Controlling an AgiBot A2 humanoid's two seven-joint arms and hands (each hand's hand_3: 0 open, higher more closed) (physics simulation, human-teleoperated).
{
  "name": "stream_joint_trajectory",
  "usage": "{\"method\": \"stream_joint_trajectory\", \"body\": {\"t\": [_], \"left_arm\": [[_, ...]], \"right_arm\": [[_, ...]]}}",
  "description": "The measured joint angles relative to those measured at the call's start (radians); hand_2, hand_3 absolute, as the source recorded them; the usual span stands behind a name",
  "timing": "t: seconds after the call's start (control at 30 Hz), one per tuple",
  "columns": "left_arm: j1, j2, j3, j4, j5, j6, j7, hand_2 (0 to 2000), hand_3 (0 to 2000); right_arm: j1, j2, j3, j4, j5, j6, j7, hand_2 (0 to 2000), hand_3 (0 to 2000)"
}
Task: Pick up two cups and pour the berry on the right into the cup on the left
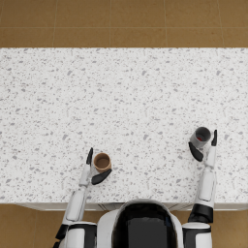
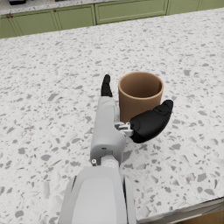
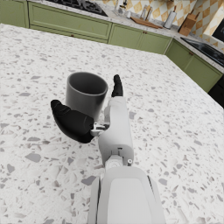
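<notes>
The brown cup and grey cup are bracketed, ungripped, by the open left hand and right hand, positioned for lifting.

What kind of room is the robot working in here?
Most likely a kitchen, rendered in simulation: a speckled stone countertop, green cabinets along the far wall, and what looks like a stove with utensils beyond it.

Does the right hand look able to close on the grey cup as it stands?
Probably yes: the right hand already flanks the upright grey cup, and nothing lies between them.
</notes>
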Motion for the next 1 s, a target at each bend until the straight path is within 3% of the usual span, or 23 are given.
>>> {"method": "stream_joint_trajectory", "body": {"t": [0.47, 0.5, 0.53, 0.57, 0.6, 0.63, 0.83, 1.0], "left_arm": [[0.02, 0.041, 0.017, 0.054, 0.0, 0.0, 0.0, 0, 0], [0.021, 0.044, 0.018, 0.053, 0.0, 0.0, 0.0, 1361, 327], [0.02, 0.046, 0.018, 0.052, 0.0, -0.005, 0.0, 2000, 653], [0.02, 0.048, 0.016, 0.052, 0.0, -0.011, 0.0, 2000, 980], [0.02, 0.05, 0.015, 0.052, 0.0, -0.014, -0.001, 2000, 1280], [0.02, 0.052, 0.016, 0.053, 0.0, -0.013, -0.002, 2000, 1280], [0.047, 0.079, 0.038, 0.013, 0.0, -0.029, -0.003, 2000, 1280], [0.138, 0.151, 0.072, -0.042, 0.0, -0.037, -0.003, 2000, 1280]], "right_arm": [[0.138, -0.008, 0.03, -0.239, 0.0, -0.002, 0.0, 0, 0], [0.143, -0.009, 0.029, -0.246, 0.0, -0.002, 0.0, 0, 0], [0.148, -0.01, 0.028, -0.252, 0.0, -0.001, 0.0, 1361, 327], [0.15, -0.01, 0.025, -0.253, 0.0, 0.021, 0.0, 2000, 653], [0.153, -0.01, 0.023, -0.254, 0.0, 0.053, 0.001, 2000, 980], [0.153, -0.011, 0.021, -0.251, 0.0, 0.072, 0.0, 2000, 1280], [0.106, -0.024, 0.044, -0.085, 0.0, 0.073, 0.002, 2000, 1280], [0.07, -0.033, 0.161, 0.176, 0.0, 0.092, 0.002, 2000, 1280]]}}
